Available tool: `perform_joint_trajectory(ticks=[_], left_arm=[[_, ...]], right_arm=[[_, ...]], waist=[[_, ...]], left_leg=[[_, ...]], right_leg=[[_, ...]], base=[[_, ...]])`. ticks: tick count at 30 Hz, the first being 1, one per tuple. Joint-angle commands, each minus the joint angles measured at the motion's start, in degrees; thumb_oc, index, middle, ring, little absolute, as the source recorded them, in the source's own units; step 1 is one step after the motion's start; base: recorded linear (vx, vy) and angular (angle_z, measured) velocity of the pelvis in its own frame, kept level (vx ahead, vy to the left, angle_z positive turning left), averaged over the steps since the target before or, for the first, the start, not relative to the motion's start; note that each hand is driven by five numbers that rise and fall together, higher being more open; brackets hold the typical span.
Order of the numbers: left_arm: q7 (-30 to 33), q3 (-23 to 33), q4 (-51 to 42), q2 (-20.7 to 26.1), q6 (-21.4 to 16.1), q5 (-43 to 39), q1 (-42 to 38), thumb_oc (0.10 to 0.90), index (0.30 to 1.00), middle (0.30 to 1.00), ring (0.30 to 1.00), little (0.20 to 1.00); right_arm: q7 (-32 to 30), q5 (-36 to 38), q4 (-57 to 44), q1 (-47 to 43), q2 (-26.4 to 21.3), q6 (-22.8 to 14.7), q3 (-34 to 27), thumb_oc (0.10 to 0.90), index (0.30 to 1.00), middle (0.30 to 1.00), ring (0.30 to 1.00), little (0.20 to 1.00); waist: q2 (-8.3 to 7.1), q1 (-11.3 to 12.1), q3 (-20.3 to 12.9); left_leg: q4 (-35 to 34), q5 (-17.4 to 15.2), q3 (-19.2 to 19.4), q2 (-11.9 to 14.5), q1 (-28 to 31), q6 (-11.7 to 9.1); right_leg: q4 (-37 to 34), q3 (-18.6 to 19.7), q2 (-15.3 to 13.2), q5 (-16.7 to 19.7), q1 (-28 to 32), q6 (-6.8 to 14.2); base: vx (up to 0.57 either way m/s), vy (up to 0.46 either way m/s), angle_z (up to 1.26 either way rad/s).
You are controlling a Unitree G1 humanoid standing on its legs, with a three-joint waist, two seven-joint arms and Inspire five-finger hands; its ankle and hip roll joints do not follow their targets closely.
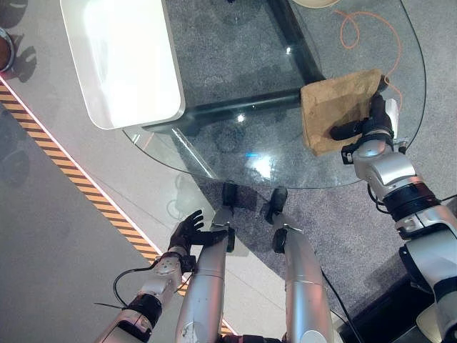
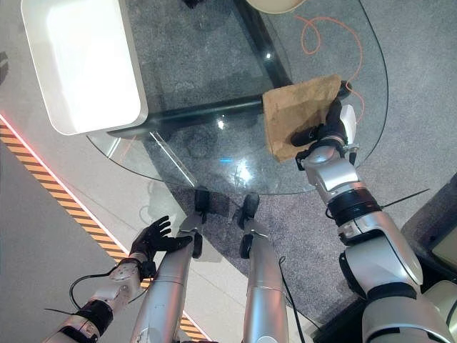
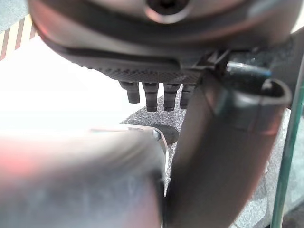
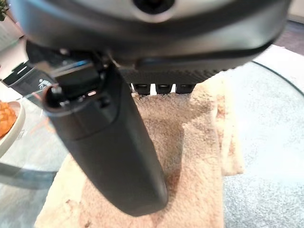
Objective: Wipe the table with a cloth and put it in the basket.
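1. i see the glass desk (image 1: pixel 214 143) from the head camera; its rounded near edge lies just ahead of the robot.
2. the cloth (image 1: pixel 332 107), tan and folded, lies flat on the desk near its right edge.
3. the right hand (image 1: pixel 368 123) hovers just above the near right part of the cloth. in the right wrist view the thumb (image 4: pixel 114 152) points straight over the fabric and the fingers (image 4: pixel 161 88) extend above it. i read this hand as open, held over the cloth without clamping it.
4. the left hand (image 1: pixel 187 232) is held at the robot's left side, a little higher than the desk top and over the floor. its fingers are spread and relaxed, and it holds nothing.
5. a white rounded open tub sits at the far left, on the glass and jutting past its edge.
6. an orange cord (image 1: pixel 364 32) loops on the glass desk beyond the cloth.
7. a striped yellow-and-black line (image 1: pixel 64 168) runs across the floor at the left.
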Motion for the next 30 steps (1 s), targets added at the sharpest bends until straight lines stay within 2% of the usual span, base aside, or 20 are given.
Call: perform_joint_trajectory(ticks=[1, 2, 11, 17, 18, 30], left_arm=[[0.5, -3.4, 0.6, 0.4, 0.0, -0.8, 4.5, 0.8, 0.9, 0.9, 0.9, 0.9], [0.5, -3.7, 0.7, 0.3, -0.2, -0.9, 4.3, 0.8, 0.9, 0.9, 0.9, 0.9], [0.4, -6.1, 1.2, -0.6, -1.5, -1.6, 3.6, 0.8, 0.9, 0.9, 0.9, 0.9], [0.9, -6.6, 0.7, -0.7, -1.3, -1.6, 3.3, 0.8, 0.9, 0.9, 0.9, 0.9], [0.9, -6.2, 0.7, -0.6, -1.4, -1.6, 2.1, 0.8, 0.9, 0.9, 0.9, 0.9], [1.9, -6.9, 0.0, -0.7, -1.2, -2.2, 1.8, 0.8, 0.9, 0.9, 0.9, 0.9]], right_arm=[[1.8, 6.8, -2.6, -2.2, 9.0, -1.4, 2.2, 0.679, 0.796, 0.796, 0.796, 0.779], [1.4, 6.6, -1.3, -2.7, 8.9, -1.2, 2.4, 0.1, 0.3, 0.3, 0.3, 0.2], [2.1, 6.7, 6.5, -6.0, 8.7, -0.4, 4.8, 0.1, 0.3, 0.3, 0.3, 0.2], [2.1, 6.4, 8.5, -5.9, 8.8, -2.0, 4.7, 0.1, 0.3, 0.3, 0.3, 0.2], [2.1, 6.3, 8.9, -7.1, 8.5, -2.4, 4.4, 0.1, 0.3, 0.3, 0.3, 0.2], [2.8, 6.2, 10.0, -6.2, 9.3, -5.5, 3.3, 0.1, 0.3, 0.3, 0.3, 0.2]], waist=[[0.1, 4.1, 1.3], [0.28, 4.2, 1.3], [1.77, 5.2, 1.3], [1.78, 5.4, 1.3], [1.58, 5.1, 1.3], [1.43, 5.1, 1.3]], left_leg=[[4.1, -8.2, 2.3, -2.8, 0.5, 2.2], [4.2, -8.2, 2.3, -2.9, 0.2, 2.2], [4.1, -7.8, 2.2, -3.5, -1.2, 2.0], [3.8, -7.6, 2.0, -3.6, -1.3, 2.0], [3.2, -5.4, 2.1, -3.9, -3.5, 2.3], [2.2, -5.0, 1.8, -3.9, -2.7, 2.4]], right_leg=[[-4.8, 3.0, -1.3, 4.4, -0.3, 5.9], [-4.8, 2.9, -1.3, 4.4, -0.5, 5.8], [-5.2, 2.5, -1.8, 4.5, -1.7, 5.8], [-5.2, 2.4, -1.7, 4.6, -1.8, 5.9], [-6.1, 1.9, -2.0, 6.4, -3.6, 5.5], [-6.2, 1.6, -1.8, 6.5, -3.0, 5.6]], base=[[-0.02, 0.024, 0.05], [0.0, 0.0, 0.0], [0.0, 0.0, 0.0], [-0.01, 0.0, 0.0], [-0.08, -0.001, 0.02], [-0.02, 0.001, 0.02]])
